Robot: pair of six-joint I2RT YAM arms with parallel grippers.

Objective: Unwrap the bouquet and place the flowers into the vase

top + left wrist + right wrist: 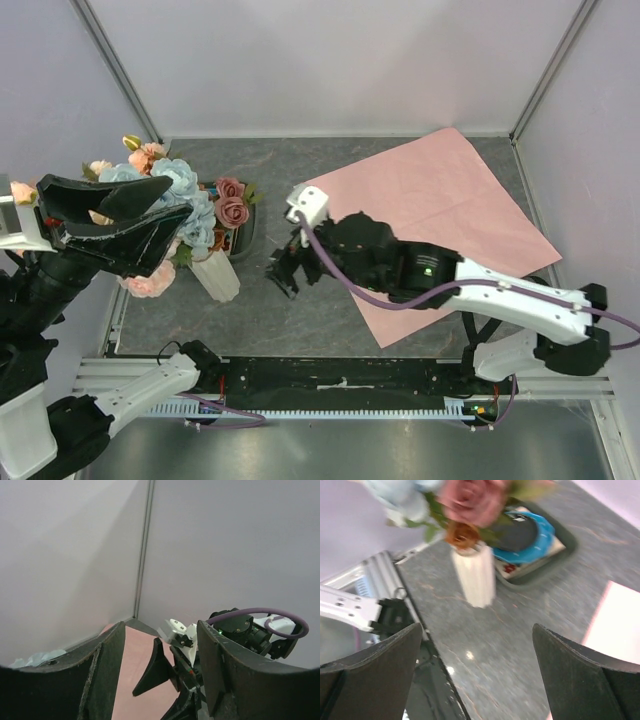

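The flowers [185, 200] stand in the vase [217, 277] at the left of the surface [300, 320]. They look light, soft-headed and top-heavy for so small a vase, so any adjusting is best done low on the stems. The left jaws and right jaws are released and empty. A dark tray [568, 544] sits just behind the vase, and pink paper [440, 210] lies to the right.

Flowers [190, 205] in vase [218, 275], L side; tray [568, 544] just behind vase; paper sheet [440, 220] on R, well apart.
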